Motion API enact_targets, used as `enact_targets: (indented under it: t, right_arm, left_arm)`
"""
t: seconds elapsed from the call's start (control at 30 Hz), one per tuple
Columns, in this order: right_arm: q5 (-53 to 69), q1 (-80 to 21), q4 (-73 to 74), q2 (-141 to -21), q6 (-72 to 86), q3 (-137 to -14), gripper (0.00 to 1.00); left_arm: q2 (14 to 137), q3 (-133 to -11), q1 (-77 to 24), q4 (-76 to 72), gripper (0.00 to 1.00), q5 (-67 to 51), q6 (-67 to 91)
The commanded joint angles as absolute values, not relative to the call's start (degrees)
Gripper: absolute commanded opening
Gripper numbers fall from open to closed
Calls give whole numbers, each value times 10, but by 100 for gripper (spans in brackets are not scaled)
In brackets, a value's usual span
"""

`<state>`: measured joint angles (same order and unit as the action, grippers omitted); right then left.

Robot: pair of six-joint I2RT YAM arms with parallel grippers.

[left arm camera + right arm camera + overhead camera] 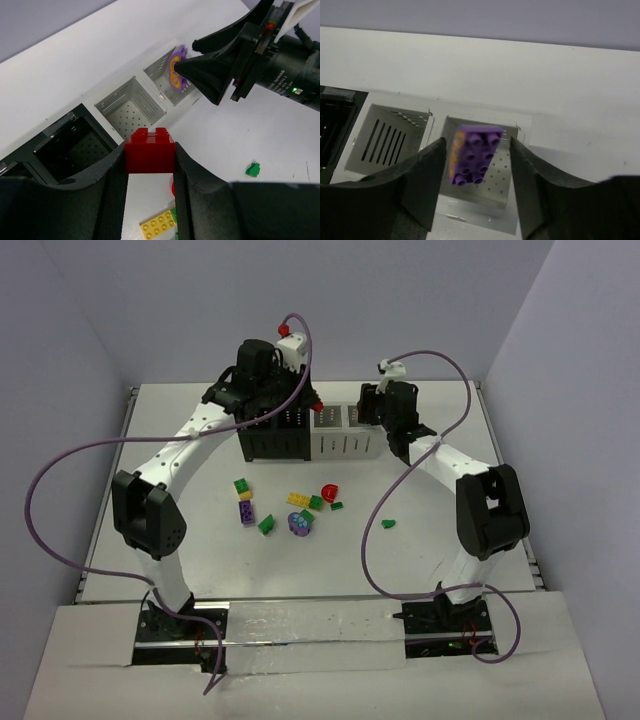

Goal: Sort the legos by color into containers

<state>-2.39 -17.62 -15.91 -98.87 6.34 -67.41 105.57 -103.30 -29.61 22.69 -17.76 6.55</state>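
Over the far half of the worktop (300,570), seen from above, my left gripper (312,400) reaches across the joined bins (345,446). It pinches a red brick (316,402) near where the black pair meets the white pair. My right gripper (372,412) stands over the white end of the row. About ten loose legos (298,499), green, yellow, purple and red, lie nearer my bases, well apart from the bins.

At my left wrist, the gripper is narrow, clamped on the red brick (150,149) by its two sides, studs up. Beyond it lie a black bin (70,147) and a white bin (131,106), each showing only a perforated floor. My right gripper (200,72) hangs over the farthest bin with a purple brick (176,70) at its tips.

At my right wrist, the jaws stand wide. The purple brick (472,155) sits blurred between them, touching neither finger, above the end white bin (495,185). I judge it loose and bound for that bin.

For the red brick, I should choose one bare bin, not the purple one, and centre over its mouth. I must keep off my right gripper, sink close to the rim, then part the jaws so the brick cannot bounce out.
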Motion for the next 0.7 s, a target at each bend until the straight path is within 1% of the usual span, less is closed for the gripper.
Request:
enact_targets:
  t: [0.0,0.03,0.07,0.1,0.2,0.37,0.5,0.67]
  right_arm:
    - [-33,-185,-189,-996,63,-694,75]
    - [-34,-186,-189,-995,65,-692,87]
    - [-33,-186,-186,-994,65,-691,95]
    - [-31,-186,-184,-993,65,-691,96]
    - [-27,-187,-175,-975,75,-689,99]
    - [-20,-181,-152,-912,102,-680,100]
    - [4,-168,-61,-871,104,-701,100]
    - [44,-161,4,-834,86,-698,100]
  left_arm:
    - [1079,-1079,-295,203,0,-176,74]
    - [1085,-1082,-295,202,0,-175,73]
    - [1092,-1084,-296,200,0,-174,73]
    - [1096,-1085,-296,197,0,-174,74]
    - [1108,-1092,-296,192,0,-174,73]
    - [1137,-1119,-299,199,0,-168,72]
    - [1165,-1131,-307,204,0,-151,65]
    - [1182,-1124,-319,205,3,-120,65]
